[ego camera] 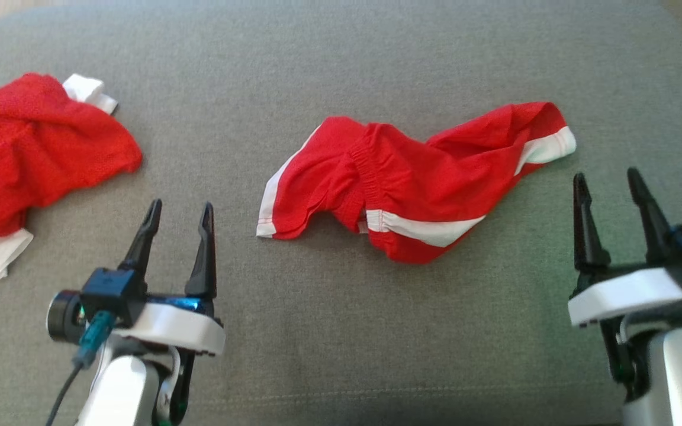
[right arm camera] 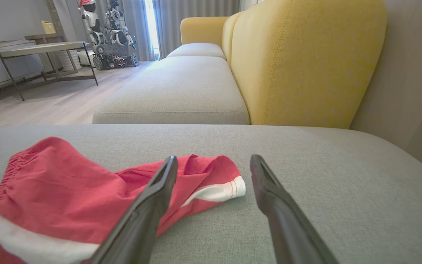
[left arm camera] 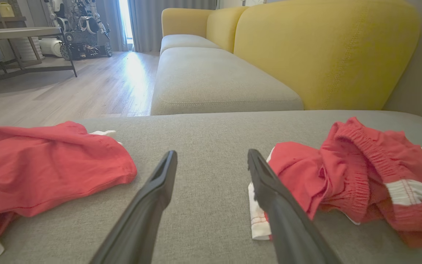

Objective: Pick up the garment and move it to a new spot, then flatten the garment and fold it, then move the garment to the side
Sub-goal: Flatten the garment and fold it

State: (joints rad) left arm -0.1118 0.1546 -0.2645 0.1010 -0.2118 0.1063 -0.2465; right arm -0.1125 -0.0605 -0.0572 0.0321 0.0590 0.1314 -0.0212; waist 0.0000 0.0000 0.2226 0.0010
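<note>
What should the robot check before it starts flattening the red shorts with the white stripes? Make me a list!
1. Left gripper open and empty: ok.
2. Right gripper open and empty: ok.
3. Red fabric shorts with white stripes lying flat: not ok, they are crumpled and twisted on the grey fabric cushion.
4. Bare cushion around the shorts for spreading: ok.
5. Other red-and-white garment apart from the shorts: ok, it lies off to the left.
6. Anything hidden under the shorts: cannot tell.

Thin, creased red cloth garment (ego camera: 412, 183); matt, coarse-woven grey fabric cushion (ego camera: 341, 331).
</note>
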